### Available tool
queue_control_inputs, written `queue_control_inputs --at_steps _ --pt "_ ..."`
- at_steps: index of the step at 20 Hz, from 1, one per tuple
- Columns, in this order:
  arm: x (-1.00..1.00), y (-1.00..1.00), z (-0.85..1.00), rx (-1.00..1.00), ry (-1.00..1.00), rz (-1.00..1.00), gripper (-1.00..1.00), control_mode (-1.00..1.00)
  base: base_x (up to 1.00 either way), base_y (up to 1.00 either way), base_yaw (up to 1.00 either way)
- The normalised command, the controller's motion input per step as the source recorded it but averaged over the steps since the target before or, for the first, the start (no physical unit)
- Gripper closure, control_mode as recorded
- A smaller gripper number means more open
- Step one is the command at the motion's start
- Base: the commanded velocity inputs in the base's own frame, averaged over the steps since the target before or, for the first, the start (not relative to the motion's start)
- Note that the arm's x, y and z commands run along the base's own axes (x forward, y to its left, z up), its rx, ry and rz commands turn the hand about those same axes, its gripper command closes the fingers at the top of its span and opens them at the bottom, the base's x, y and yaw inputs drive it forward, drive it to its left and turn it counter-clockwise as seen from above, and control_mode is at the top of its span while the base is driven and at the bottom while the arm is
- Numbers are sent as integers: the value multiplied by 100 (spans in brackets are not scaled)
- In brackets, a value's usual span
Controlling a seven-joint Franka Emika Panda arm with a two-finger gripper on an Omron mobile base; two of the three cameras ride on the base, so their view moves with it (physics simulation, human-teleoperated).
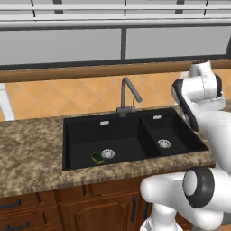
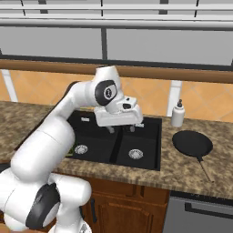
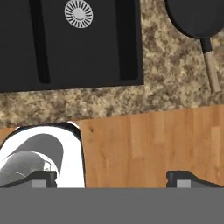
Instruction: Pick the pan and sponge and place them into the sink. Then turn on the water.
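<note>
Sink [image 1: 81,135]: matt black, smooth, looks like composite; drains [image 1: 108,154] are shiny silver metal with radial slots. Faucet [image 1: 127,95]: dark grey metal, dull satin finish. Tabletop [image 2: 191,175]: speckled brown granite, polished look, mottled grain. Pan [image 2: 192,143]: matt black, smooth inside; handle [image 3: 211,69] light tan wood, plain finish. Sponge [image 1: 97,157]: yellow-green foam with a darker face, looks soft and porous. Soap bottle [image 2: 177,114]: white plastic, slightly glossy. Cabinets [image 1: 90,210]: reddish-brown wood, satin varnish, dark metal pulls. Backsplash [image 1: 67,97]: orange tile, flat and matt. Floor [image 3: 153,144]: light wood planks, smooth. Arm [image 2: 50,141]: glossy white plastic shells, dark joints.
</note>
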Motion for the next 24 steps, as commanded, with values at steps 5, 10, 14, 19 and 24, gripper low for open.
queue_control_inputs --at_steps 5,10,14,19,24 --pt "35 -100 -41 1 9 -12 -100 -100 0 0 0" --pt "49 -100 -58 9 3 -6 -100 -100 0 0 0" --pt "57 -95 -41 10 6 -3 -100 -100 0 0 0" --pt "24 -49 -23 1 1 0 -100 -100 0 0 0" --pt "2 0 -12 -1 0 1 -100 -100 0 0 0"
